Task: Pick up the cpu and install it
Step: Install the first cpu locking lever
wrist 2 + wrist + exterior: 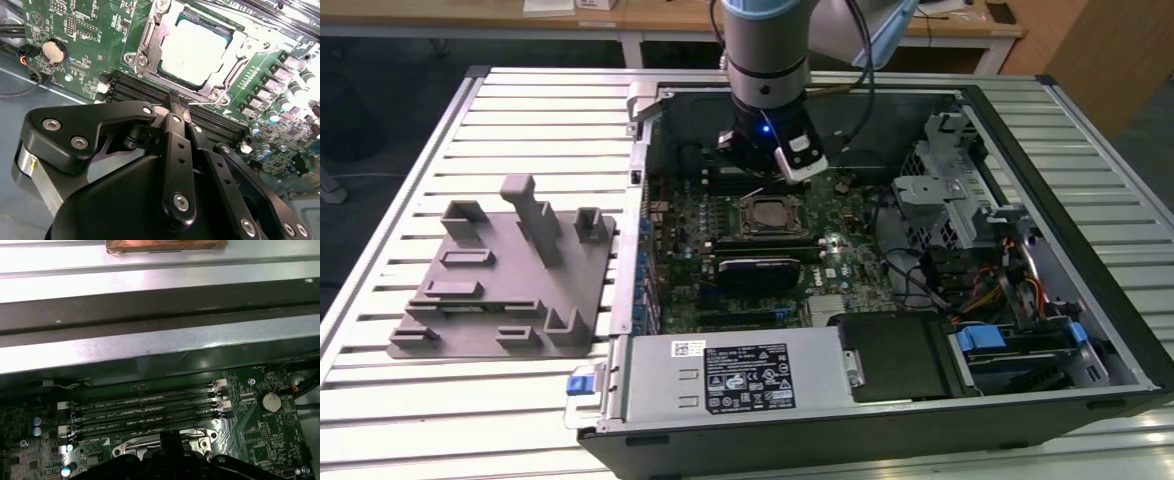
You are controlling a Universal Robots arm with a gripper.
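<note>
One cpu (197, 46) is in play, and it lies in the socket (150, 47) near the middle of the motherboard (75, 30), inside the open computer case (1067, 200). The gripper (179, 106) hangs over the memory slots (135, 89), just beside the socket's edge. Its fingers (175, 101) are clenched tip to tip on nothing.

To my eye the work is at the seating check. Doing it well means keeping the pinched tips off the metal frame (222, 82) and off the chip's top, since any sideways nudge could tilt the chip on its contacts. I cannot tell whether the frame is latched.

The chip itself shows a flat, pale silver square top with rounded corners and a thin darker rim (it looks level all round in the second wrist view).
</note>
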